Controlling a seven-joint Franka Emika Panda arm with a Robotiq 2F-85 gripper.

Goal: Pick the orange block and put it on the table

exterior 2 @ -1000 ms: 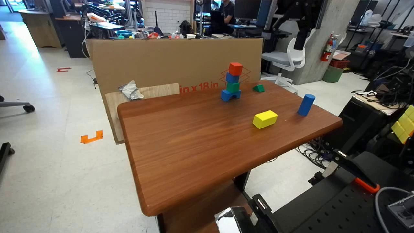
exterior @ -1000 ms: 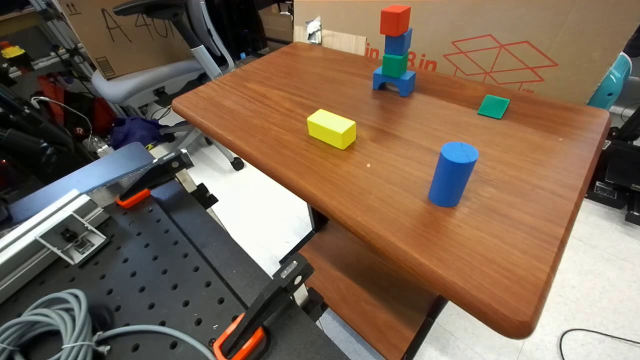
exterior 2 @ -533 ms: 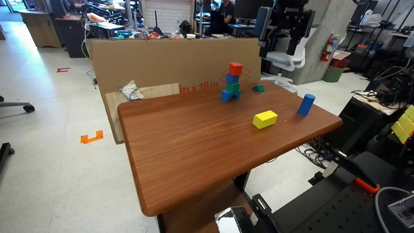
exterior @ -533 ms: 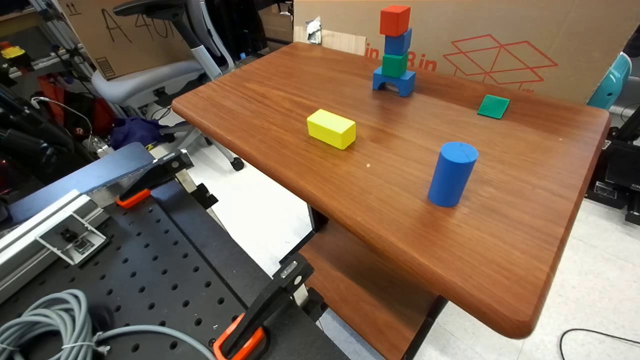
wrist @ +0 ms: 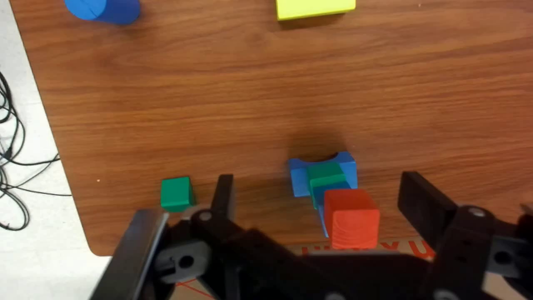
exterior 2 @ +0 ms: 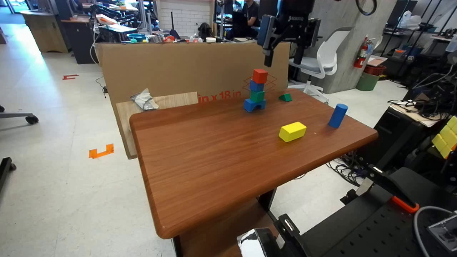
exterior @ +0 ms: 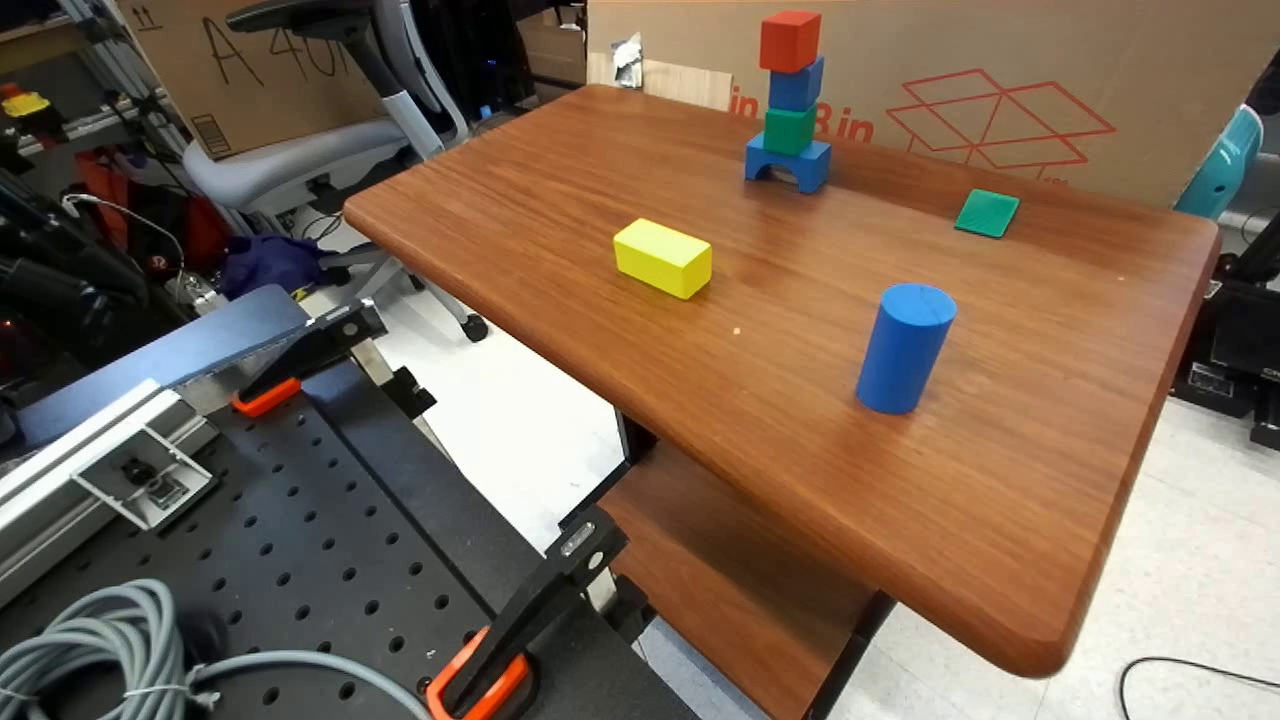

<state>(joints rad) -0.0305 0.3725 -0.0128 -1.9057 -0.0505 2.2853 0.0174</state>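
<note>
pale floor (exterior 2: 89,200), concrete pillar (exterior 2: 367,26), white chair (exterior 2: 329,51)

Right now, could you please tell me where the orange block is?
In both exterior views, the orange block rests on the blue cube, topping the stack on the table, left of the green wedge.

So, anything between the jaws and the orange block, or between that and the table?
Nothing visible lies between the open jaws and the orange block. Under it, the blue cube, green cube and blue arch separate it from the table.
</note>
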